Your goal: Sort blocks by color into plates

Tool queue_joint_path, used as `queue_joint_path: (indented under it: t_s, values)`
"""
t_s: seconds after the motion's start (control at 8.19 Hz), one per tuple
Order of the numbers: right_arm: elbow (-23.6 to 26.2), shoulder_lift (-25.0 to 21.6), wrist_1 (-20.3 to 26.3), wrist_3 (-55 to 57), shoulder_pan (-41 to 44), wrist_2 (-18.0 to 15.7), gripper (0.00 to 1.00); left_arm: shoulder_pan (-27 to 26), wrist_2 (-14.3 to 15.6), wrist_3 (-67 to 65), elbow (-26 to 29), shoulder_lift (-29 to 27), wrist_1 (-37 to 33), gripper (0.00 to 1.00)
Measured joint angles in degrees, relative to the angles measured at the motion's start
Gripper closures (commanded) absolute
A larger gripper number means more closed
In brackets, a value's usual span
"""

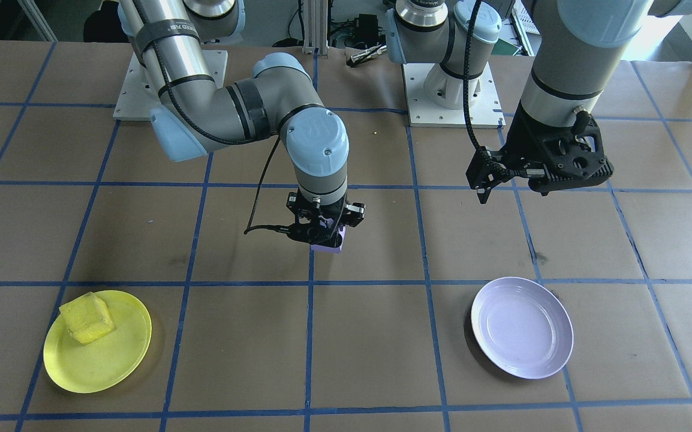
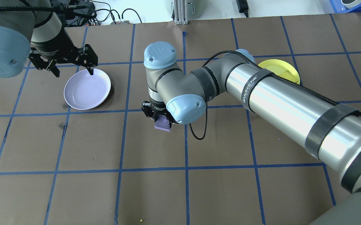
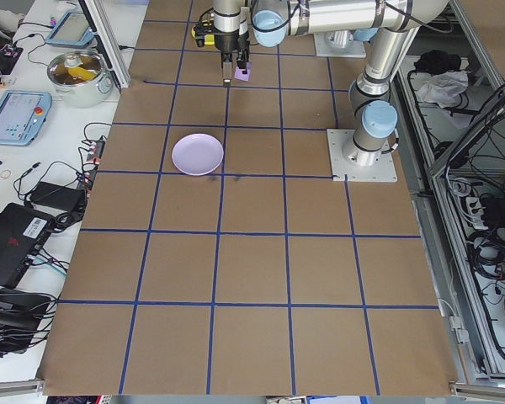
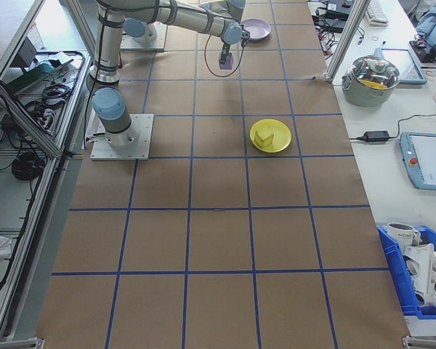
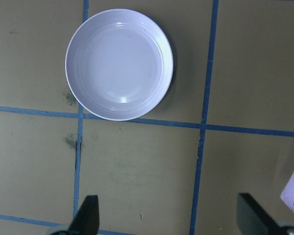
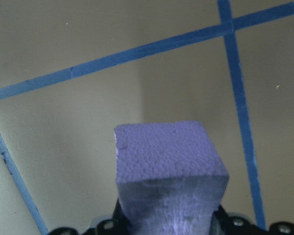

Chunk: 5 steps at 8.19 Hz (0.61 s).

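right hand (image 1: 326, 231) vertical, gripping purple block (image 1: 329, 243)

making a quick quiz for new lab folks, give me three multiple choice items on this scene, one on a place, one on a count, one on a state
1. Where is the yellow block?
A. on the yellow plate
B. on the lavender plate
C. on the bare table

2. How many plates are on the table?
A. one
B. two
C. three

3. What is the right gripper doing?
A. hanging open and empty
B. shut on the purple block
C. resting in a plate

Key: 1 A, the block sits inside its rim; 2 B, one yellow, one lavender; 3 B, the block shows between its fingers.
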Motion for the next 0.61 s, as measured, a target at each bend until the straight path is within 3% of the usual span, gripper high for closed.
queue_joint_path:
  t_s: [0.12,0.61]
  values:
    - [-0.7,1.3,-1.2,2.8,1.5,0.6,0.00,0.0,0.0,0.0,0.0,-0.1,0.0,0.00]
    - [-1.6,1.3,-2.1,1.0,1.1,0.9,0.00,0.0,-0.1,1.1,0.0,-0.5,0.1,0.00]
